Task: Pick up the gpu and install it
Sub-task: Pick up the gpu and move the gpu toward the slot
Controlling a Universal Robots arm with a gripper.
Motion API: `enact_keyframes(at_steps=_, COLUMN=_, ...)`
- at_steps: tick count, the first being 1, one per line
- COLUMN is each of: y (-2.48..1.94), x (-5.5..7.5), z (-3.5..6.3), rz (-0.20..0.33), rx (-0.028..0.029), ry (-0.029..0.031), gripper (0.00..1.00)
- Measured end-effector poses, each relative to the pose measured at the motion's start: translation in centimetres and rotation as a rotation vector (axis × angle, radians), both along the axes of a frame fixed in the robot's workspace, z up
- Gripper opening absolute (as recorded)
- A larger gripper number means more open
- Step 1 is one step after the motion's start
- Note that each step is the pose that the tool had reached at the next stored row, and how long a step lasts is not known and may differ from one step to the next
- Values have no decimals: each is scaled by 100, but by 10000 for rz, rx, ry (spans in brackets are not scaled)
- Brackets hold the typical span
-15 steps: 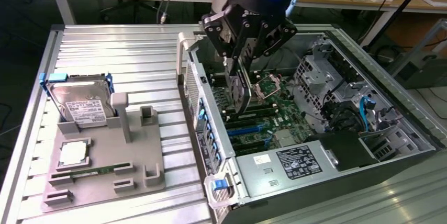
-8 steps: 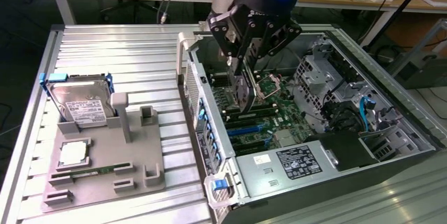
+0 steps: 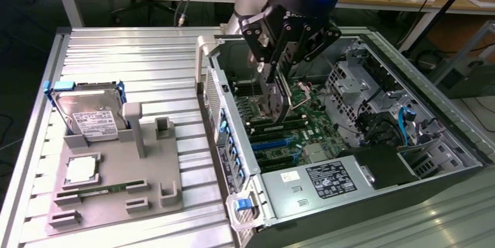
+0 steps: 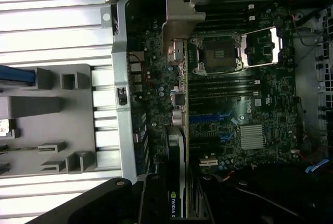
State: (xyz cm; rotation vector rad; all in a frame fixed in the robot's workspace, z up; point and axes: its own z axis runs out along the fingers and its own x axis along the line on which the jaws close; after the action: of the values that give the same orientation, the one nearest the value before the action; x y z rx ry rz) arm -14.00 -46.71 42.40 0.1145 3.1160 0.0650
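Note:
My gripper [image 3: 272, 73] hangs above the open computer case [image 3: 232, 143] and is shut on the gpu [image 3: 275, 102]. The card is held on edge, its lower edge well above the motherboard [image 3: 308, 116]. In the wrist view the gpu [image 4: 177, 130] appears edge-on, with its silver end bracket [image 4: 180, 23] towards the top of the picture. A green-lettered label [image 4: 173, 204] sits on the card close to my gripper [image 4: 177, 195]. The blue slots [image 4: 208, 116] and the open CPU socket [image 4: 216, 54] lie beside the card.
A grey fixture [image 3: 147, 172] at the exterior view's left holds a hard drive [image 3: 89, 115], a CPU chip [image 3: 81, 170] and a green RAM stick [image 3: 101, 190]. Inside the case are a power supply [image 3: 328, 179], a drive cage [image 3: 352, 80] and blue cables [image 3: 406, 123].

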Motion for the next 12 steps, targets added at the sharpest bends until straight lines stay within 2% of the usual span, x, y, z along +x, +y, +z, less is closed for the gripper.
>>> enact_keyframes(at_steps=12, y=0, x=128, z=0, rz=0, rx=0, ry=0, gripper=27)
